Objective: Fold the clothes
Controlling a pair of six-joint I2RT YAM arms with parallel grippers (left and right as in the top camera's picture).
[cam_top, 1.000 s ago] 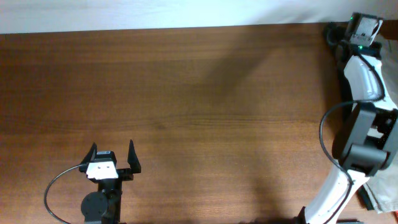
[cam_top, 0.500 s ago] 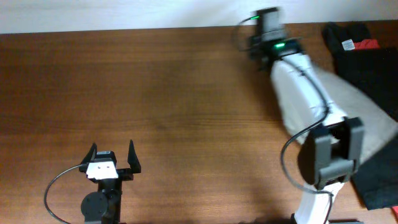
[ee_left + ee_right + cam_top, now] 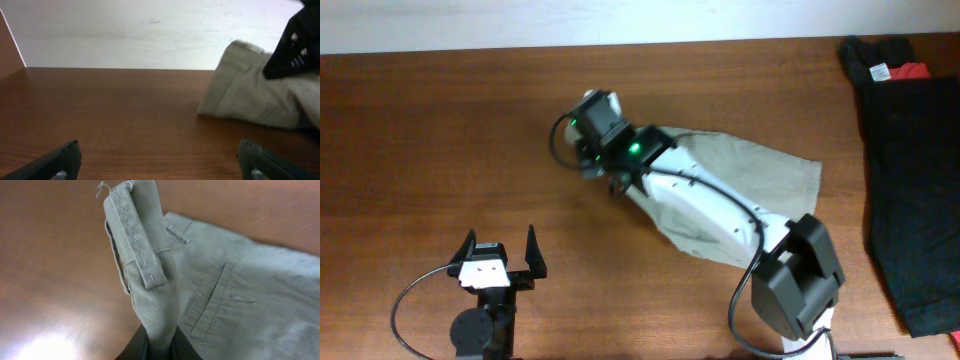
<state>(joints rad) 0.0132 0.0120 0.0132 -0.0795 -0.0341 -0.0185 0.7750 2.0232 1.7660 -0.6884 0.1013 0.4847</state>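
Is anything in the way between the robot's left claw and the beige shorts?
No, nothing visible is in the way. Only bare wooden table lies between the open left gripper and the khaki shorts. The right gripper is pinching the shorts at the waistband.

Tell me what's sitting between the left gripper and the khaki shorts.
Nothing but bare wooden table lies between the left gripper and the shorts. The overhead view shows it, and the left wrist view agrees.
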